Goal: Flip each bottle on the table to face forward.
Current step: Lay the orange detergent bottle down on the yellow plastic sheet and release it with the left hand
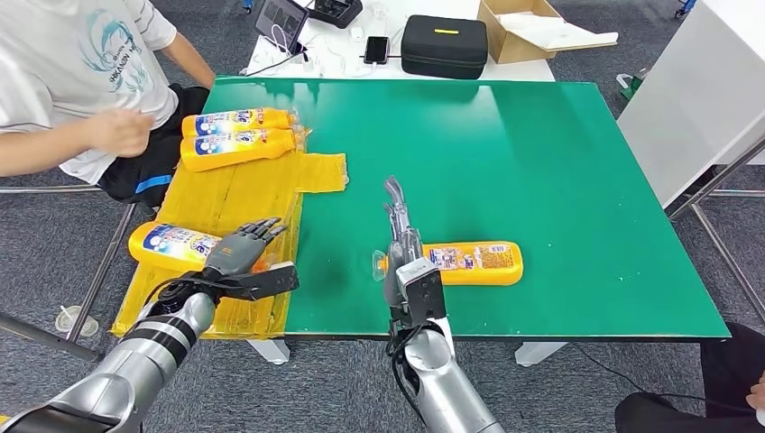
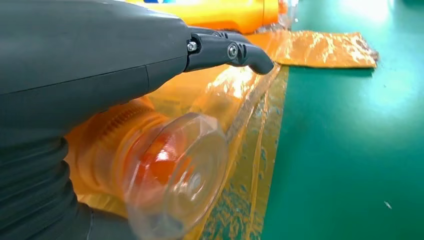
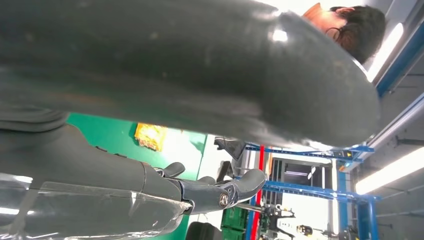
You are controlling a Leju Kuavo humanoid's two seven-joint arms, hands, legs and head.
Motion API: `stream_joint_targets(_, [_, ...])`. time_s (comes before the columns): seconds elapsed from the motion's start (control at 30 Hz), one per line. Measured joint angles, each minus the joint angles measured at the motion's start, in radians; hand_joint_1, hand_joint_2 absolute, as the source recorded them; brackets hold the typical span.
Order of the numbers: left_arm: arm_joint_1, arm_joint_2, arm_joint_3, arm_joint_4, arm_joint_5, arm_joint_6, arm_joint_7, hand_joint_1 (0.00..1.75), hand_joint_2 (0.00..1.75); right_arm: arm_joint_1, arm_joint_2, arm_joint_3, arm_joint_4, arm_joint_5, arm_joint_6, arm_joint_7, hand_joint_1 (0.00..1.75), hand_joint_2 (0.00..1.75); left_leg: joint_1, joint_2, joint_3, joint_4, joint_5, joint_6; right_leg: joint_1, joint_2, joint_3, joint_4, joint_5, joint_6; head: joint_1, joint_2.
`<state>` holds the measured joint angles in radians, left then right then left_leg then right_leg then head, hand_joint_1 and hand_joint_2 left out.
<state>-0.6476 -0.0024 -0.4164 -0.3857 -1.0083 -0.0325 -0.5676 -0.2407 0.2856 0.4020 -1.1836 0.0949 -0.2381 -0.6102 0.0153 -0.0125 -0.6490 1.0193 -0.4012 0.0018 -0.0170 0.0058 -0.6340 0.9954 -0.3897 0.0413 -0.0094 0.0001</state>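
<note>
So there are four yellow bottles here. Two sit side by side in the upper left of the head view [image 1: 239, 137], label up, on the yellow plastic sheet [image 1: 320, 171] near the seated person [image 1: 72, 81]. That looks like the "done" pile to me, though that's a guess.

The left hand [image 1: 242, 257] is low on the left of the frame, open over the cap end of a third bottle [image 1: 171, 244] lying on the sheet. In the left wrist view the clear cap [image 2: 175, 172] sits right under the palm with one finger [image 2: 235, 52] stretched out above it, so I'd call it open over the bottle, not holding it.

The right hand [image 1: 397, 244] is at centre-bottom, fingers pointing up the frame, at the cap end of the fourth bottle [image 1: 474, 262], which lies crosswise on the green table [image 1: 541, 162]. The right wrist view shows clear plastic [image 3: 90, 210] and the fingers fairly straight. I can't tell whether the hand is actually gripping the cap, or touching it at all.

My guess is that both near bottles still need turning.
</note>
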Motion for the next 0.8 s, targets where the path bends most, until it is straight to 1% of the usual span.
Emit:
stream_joint_targets(0.33, [-0.015,0.023,-0.001,0.001,0.085,-0.187,-0.068,0.0,0.0,-0.017,0.003,-0.002,0.038,-0.009,0.014,0.002,0.0,0.0,0.0,-0.002,0.003,0.0,0.0,0.0,0.0,0.0,0.003,0.0,0.0,0.0,0.0,0.0])
stream_joint_targets(0.43, [-0.019,0.03,0.0,0.001,0.119,-0.23,-0.089,0.0,0.0,-0.023,0.003,-0.004,0.05,-0.012,0.017,0.001,0.0,0.0,0.0,-0.002,0.004,0.0,0.0,0.0,0.0,0.0,0.004,0.0,0.0,0.0,0.0,0.0])
stream_joint_targets(0.57, [-0.017,0.036,0.005,0.001,0.166,-0.247,-0.124,0.0,0.0,-0.025,0.003,-0.006,0.061,-0.016,0.018,-0.001,0.0,0.0,0.0,-0.001,0.005,0.0,0.0,0.0,0.0,0.0,0.005,0.0,0.0,0.0,0.0,0.0])
stream_joint_targets(0.73, [-0.016,0.039,0.009,0.001,0.178,-0.248,-0.131,0.0,0.0,-0.028,0.003,-0.008,0.07,-0.016,0.018,-0.001,0.0,0.0,0.0,-0.002,0.005,0.0,0.0,0.0,0.0,0.0,0.005,0.0,0.0,0.0,0.0,0.0])
stream_joint_targets(0.8, [-0.016,0.04,0.009,0.001,0.183,-0.248,-0.132,0.0,0.87,-0.028,0.003,-0.009,0.073,-0.016,0.017,-0.001,0.0,0.0,0.0,-0.002,0.005,0.0,0.0,0.0,0.0,0.0,0.005,0.0,0.0,0.0,0.0,0.0])
